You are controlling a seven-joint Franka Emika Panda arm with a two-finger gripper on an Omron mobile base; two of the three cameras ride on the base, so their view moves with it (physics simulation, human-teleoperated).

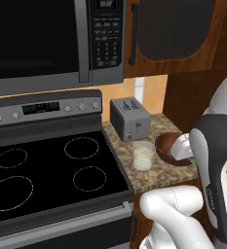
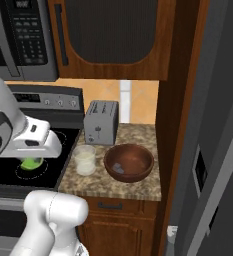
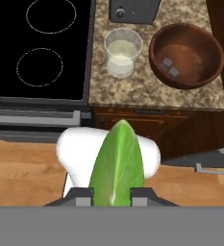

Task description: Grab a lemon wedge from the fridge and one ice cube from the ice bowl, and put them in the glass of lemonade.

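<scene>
The gripper [image 3: 111, 192] is nearly closed on the lemon wedge [image 3: 117, 166], which stands out between its two tips, above the floor in front of the counter [image 3: 147, 93]. On the counter, the glass [image 3: 123, 53] stands just left of the ice bowl [image 3: 186, 55], both in front of the toaster [image 2: 101, 122].
</scene>
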